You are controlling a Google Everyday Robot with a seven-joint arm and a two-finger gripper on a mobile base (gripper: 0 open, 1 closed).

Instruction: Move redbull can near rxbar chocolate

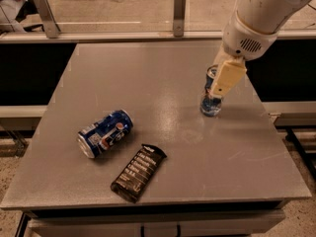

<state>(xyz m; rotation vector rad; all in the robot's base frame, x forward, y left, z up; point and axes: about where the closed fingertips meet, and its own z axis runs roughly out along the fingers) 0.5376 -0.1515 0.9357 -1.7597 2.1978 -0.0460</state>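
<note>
Redbull can (210,104) stands upright on the right side of the table (148,68). It's well apart from the rxbar chocolate (138,172), which lies flat near the front edge by a tipped-over Pepsi can (105,133). The gripper (222,83) sits right at the can's upper half and hides most of it, so I honestly can't tell if it's clamped on.

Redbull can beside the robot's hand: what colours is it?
Blue and silver, clearest in the camera view; the gripper is right at the redbull can.
</note>
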